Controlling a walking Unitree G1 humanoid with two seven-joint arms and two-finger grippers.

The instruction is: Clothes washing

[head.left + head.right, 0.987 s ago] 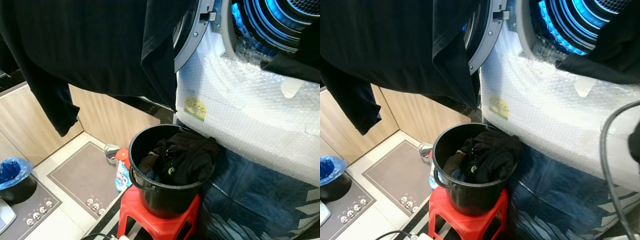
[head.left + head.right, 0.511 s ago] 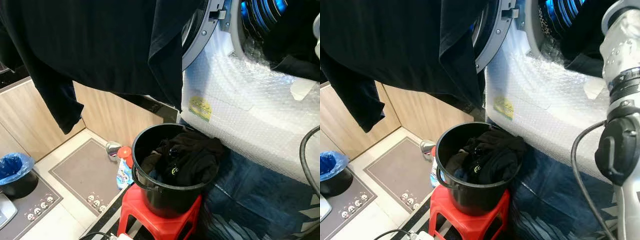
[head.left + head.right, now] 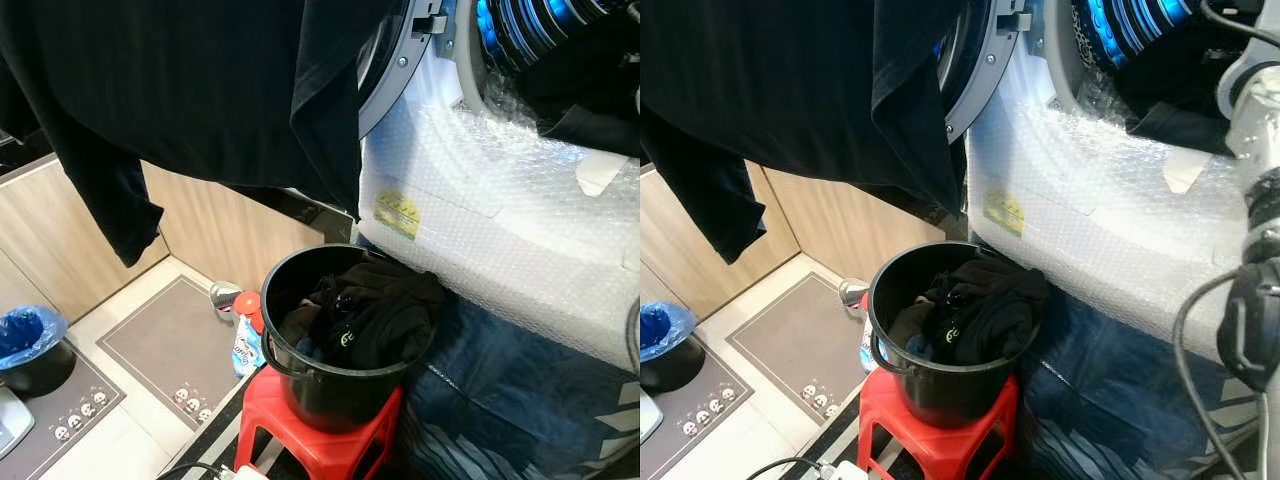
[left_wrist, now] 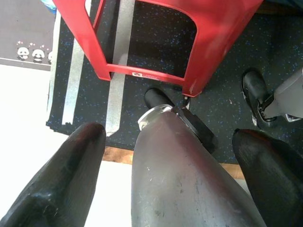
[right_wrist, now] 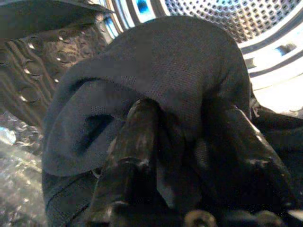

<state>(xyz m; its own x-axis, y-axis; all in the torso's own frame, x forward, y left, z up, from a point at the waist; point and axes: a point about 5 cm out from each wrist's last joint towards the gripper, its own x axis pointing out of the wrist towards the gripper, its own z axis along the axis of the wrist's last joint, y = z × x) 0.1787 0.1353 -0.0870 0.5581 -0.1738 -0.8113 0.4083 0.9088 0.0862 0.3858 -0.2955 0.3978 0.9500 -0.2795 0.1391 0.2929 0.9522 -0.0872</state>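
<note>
Dark garment (image 5: 156, 85) — in right hand (image 5: 189, 142) — at drum (image 5: 227, 19)

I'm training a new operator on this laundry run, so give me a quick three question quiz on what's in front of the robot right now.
1. True or false: the black bucket stands on a red stool.
2. What does the right gripper hold?
3. The washing machine door is: A open, B shut.

Key: 1 true. 2 a dark garment, at the drum mouth. 3 A.
</note>
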